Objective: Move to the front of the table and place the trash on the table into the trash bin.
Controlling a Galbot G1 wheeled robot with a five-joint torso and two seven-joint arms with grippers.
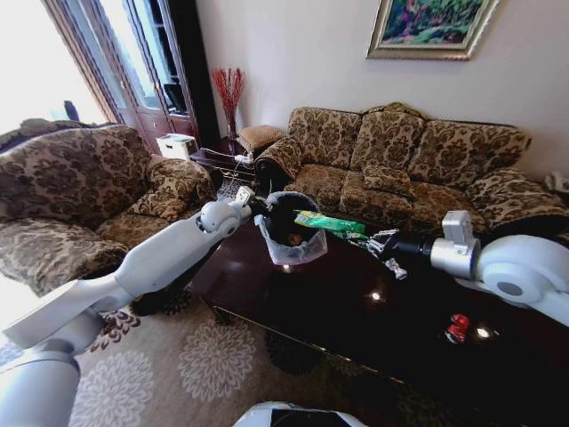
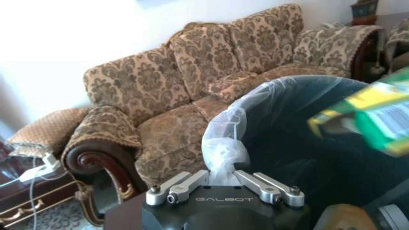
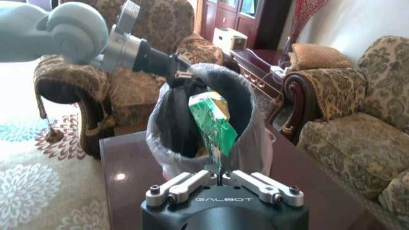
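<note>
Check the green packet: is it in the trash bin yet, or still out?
Still out. The right gripper pinches the green packet at one end, holding it over the rim of the trash bin, which the left gripper holds.

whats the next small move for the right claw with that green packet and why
Probably ease the right claw a little farther toward the trash bin, then open. It is shut on the green packet, whose far end reaches over the bin's rim while the gripped end looks short of the opening. The left claw holds the bin's bag, tilting the mouth toward the packet, so it should drop inside.
</note>
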